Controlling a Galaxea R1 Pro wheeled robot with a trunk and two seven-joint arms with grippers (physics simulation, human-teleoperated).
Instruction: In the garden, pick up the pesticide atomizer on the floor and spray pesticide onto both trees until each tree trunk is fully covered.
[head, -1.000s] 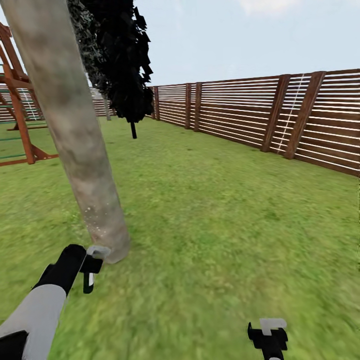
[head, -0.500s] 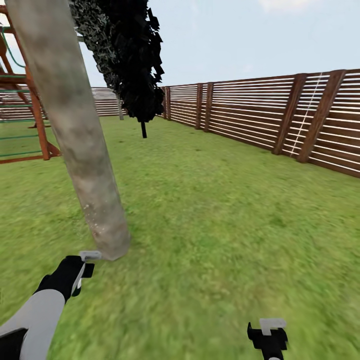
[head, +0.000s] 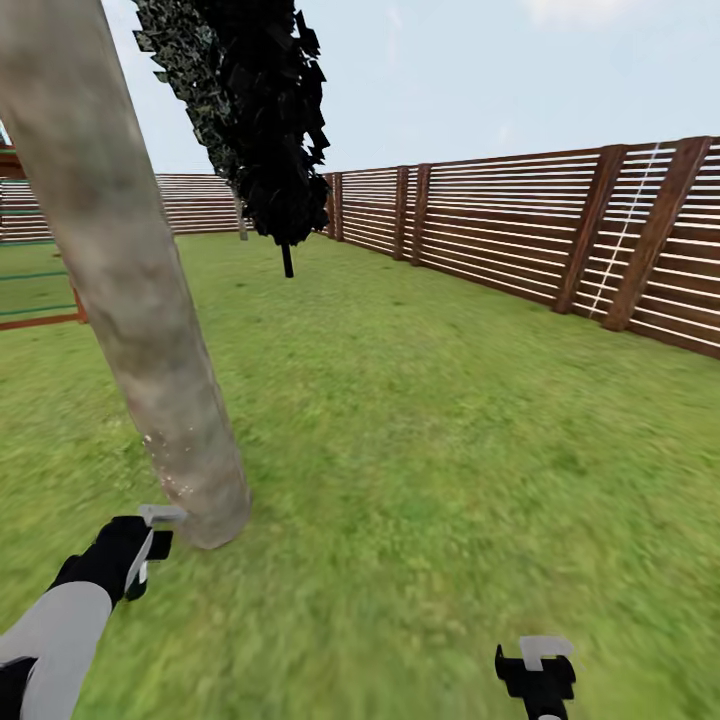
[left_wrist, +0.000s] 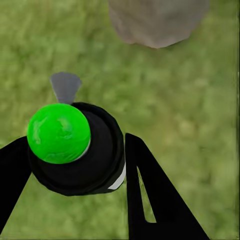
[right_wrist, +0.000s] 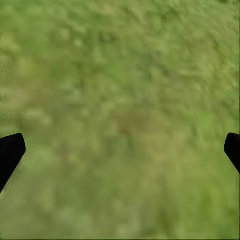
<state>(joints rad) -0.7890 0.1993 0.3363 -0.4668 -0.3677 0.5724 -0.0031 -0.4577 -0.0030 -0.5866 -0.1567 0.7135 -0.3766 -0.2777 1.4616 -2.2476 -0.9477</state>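
atomizer (left_wrist: 75, 150) clamped between left jaws, just beside tree trunk (head: 140, 300).

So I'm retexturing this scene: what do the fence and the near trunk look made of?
Fence: likely wood, reddish-brown matte slats and angled posts, gaps between boards. Trunk: seems smooth bark, mottled grey-brown, dull, whitish specks near its base.

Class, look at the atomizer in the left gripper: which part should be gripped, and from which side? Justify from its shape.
Grip the atomizer by its round black body, below the green cap, one finger on each flank, as the left gripper does. Approach from behind the grey nozzle, leaving it free to face the tree trunk.
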